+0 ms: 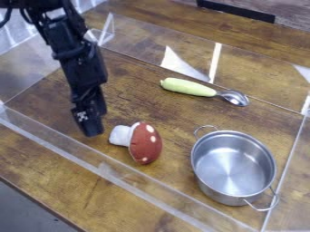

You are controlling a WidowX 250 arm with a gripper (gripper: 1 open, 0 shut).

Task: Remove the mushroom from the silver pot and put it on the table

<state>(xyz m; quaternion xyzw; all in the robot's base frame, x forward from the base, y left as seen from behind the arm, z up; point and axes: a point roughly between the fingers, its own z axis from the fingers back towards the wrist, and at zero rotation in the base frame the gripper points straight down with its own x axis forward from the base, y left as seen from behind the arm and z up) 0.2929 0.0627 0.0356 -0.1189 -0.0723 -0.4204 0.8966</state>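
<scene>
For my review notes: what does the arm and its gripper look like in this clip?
A single all-black robot arm built of chunky, blocky segments enters from the upper left. It tapers to a narrow black gripper with a small white marking on the face just above the fingertips. Dark cabling seems to run along the upper links, though the picture is too coarse to be sure. No other colours or labels are legible.

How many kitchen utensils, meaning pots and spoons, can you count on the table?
2: a silver pot at the front right, empty, and a yellow-green handled spoon lying behind it near the back wall. None seem hidden.
</scene>
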